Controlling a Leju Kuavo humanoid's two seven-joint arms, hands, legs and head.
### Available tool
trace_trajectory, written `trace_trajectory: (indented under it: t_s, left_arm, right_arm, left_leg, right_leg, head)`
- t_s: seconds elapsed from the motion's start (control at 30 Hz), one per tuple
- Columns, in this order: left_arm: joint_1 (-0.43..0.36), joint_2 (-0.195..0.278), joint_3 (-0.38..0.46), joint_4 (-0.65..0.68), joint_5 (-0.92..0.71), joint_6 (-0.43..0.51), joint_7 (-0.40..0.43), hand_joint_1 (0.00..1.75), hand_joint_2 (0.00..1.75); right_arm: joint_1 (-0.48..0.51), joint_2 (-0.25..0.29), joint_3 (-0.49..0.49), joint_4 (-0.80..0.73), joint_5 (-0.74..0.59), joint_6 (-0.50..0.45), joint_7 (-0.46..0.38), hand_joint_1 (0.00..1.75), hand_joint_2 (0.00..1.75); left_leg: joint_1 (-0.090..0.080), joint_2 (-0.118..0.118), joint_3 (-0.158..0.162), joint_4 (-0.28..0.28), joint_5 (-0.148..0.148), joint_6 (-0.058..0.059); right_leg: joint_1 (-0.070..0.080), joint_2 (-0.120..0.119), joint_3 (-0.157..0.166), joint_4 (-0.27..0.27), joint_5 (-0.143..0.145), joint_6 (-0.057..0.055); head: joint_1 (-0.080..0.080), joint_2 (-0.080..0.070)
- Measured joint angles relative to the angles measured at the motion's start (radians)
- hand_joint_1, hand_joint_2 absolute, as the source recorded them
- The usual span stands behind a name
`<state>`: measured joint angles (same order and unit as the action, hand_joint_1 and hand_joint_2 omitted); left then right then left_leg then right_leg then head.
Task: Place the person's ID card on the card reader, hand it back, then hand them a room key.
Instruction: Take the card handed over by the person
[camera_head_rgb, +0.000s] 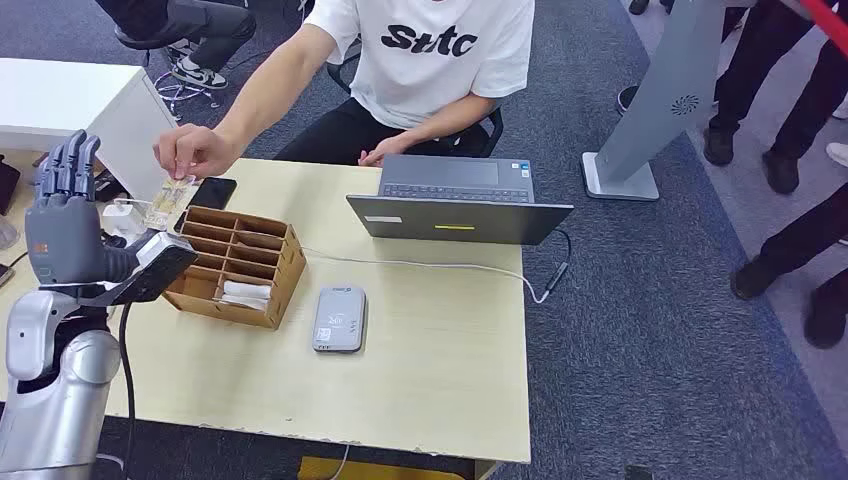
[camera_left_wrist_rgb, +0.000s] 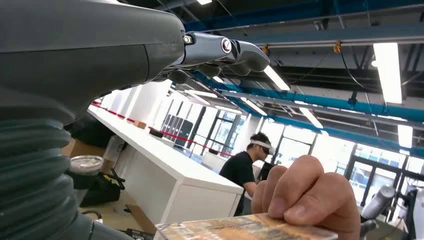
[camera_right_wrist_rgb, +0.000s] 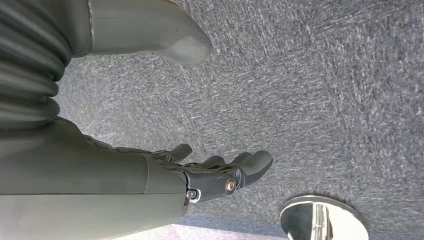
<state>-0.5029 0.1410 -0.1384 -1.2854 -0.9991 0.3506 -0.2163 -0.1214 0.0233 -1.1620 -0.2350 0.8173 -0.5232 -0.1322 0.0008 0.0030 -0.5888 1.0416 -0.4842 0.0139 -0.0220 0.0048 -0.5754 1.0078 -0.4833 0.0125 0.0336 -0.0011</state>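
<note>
A person in a white T-shirt holds out an ID card (camera_head_rgb: 168, 202) over the table's far left, pinched in their fingers (camera_head_rgb: 190, 152). The same card (camera_left_wrist_rgb: 245, 229) and their fingers (camera_left_wrist_rgb: 305, 195) appear close in the left wrist view. My left hand (camera_head_rgb: 62, 215) is raised beside the card with its fingers (camera_left_wrist_rgb: 220, 50) straight and apart, holding nothing. The grey card reader (camera_head_rgb: 339, 318) lies flat mid-table. White room keys (camera_head_rgb: 245, 293) lie in the cardboard divider box (camera_head_rgb: 265, 262). My right hand (camera_right_wrist_rgb: 215, 175) hangs over grey carpet, fingers loose and empty.
An open laptop (camera_head_rgb: 455, 200) sits at the table's far edge with a cable (camera_head_rgb: 420, 265) running right. A black phone (camera_head_rgb: 212, 192) lies near the person's hand. A white counter (camera_head_rgb: 70, 100) stands at left. Other people stand at right by a grey stand (camera_head_rgb: 640, 130).
</note>
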Motion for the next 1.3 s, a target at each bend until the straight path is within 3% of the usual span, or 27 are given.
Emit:
trace_trajectory:
  t_s: [0.37, 0.5, 1.3]
  left_arm:
    - [-0.033, -0.004, -0.042, 0.051, 0.001, -0.032, 0.002, 0.04, 1.75]
    - [-0.036, -0.004, -0.053, 0.061, 0.007, -0.04, 0.008, 1.75, 1.75]
    - [-0.046, -0.004, -0.07, 0.088, 0.009, -0.049, 0.016, 1.75, 1.75]
  right_arm:
    - [0.0, 0.0, 0.003, 0.0, 0.002, 0.002, -0.002, 0.0, 1.75]
    - [0.001, 0.0, 0.003, 0.0, 0.003, 0.002, -0.003, 0.0, 1.75]
    - [0.001, -0.003, 0.005, 0.001, 0.006, 0.002, -0.007, 0.0, 1.75]
  left_leg:
    - [0.0, 0.0, 0.0, 0.0, 0.0, 0.0]
    - [0.0, 0.0, 0.0, 0.0, 0.0, 0.0]
    - [0.0, 0.0, 0.0, 0.0, 0.0, 0.0]
  right_leg:
    - [0.0, 0.001, 0.0, 0.0, 0.0, 0.0]
    - [0.0, 0.001, 0.0, 0.0, 0.0, 0.0]
    - [0.0, 0.001, 0.0, 0.0, 0.0, 0.0]
  head:
    - [0.0, 0.0]
    - [0.0, 0.0]
    - [0.0, 0.0]
